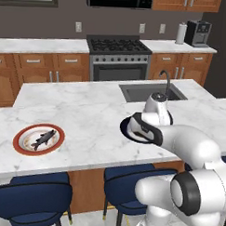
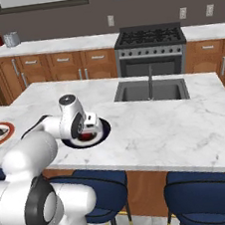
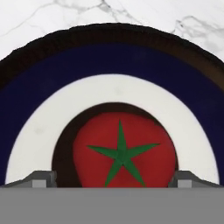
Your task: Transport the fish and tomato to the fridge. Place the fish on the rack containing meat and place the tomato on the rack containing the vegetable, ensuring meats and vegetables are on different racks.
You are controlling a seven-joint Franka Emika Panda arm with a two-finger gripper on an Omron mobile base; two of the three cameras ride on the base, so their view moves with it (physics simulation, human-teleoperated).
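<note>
On the blue-rimmed plate (image 3: 39, 131) right under the hand sits the tomato (image 3: 124, 148), green star calyx up, centred between the two fingertips (image 3: 41, 178). The jaws stand wide, one tip either side of the fruit; you can't tell from here whether they touch it yet, and nothing is held.

Step in hand, by my read: picking the tomato, first of the two items. The gripper (image 2: 87, 133) is down over that plate near the desk's (image 1: 96, 114) front edge, wrist pointing straight down.

The fish (image 1: 43, 139) lies on its own red-rimmed plate (image 1: 20, 148), well apart to the arm's left on the same desk, untouched.

What the next move likely calls for:
- Drop a touch more if the tips aren't past the tomato's widest part, then close. It's round and glossy, so a high pinch may squirt it out.
- Keep centred; the tips look even either side now.
- Lift straight up clear of the plate rim before any base move.
- Then drive to the fridge; the top shelf with the vegetable is the tomato's target.

Fish trip comes after.
</note>
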